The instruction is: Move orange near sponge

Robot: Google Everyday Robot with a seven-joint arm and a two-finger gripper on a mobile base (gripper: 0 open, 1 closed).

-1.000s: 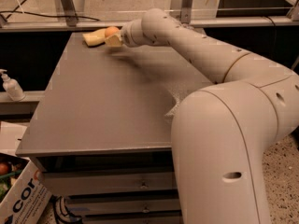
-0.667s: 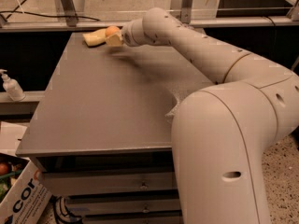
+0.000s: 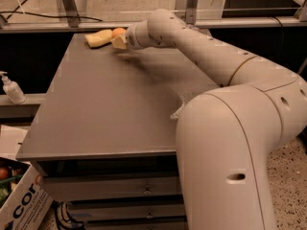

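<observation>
The pale yellow sponge (image 3: 98, 38) lies at the far left corner of the grey table (image 3: 105, 109). The orange (image 3: 118, 32) sits right beside the sponge's right end, partly covered by my gripper. My gripper (image 3: 120, 40) reaches across the table from the right and sits at the orange, its pale fingertips just in front of the fruit.
A white pump bottle (image 3: 11, 89) stands on a ledge left of the table. A cardboard box (image 3: 19, 210) with produce sits on the floor at the lower left. Metal frame posts (image 3: 69, 4) stand behind the table. My arm's large body fills the right foreground.
The orange now shows beside the sponge at the gripper's tip; the arm has barely moved.
</observation>
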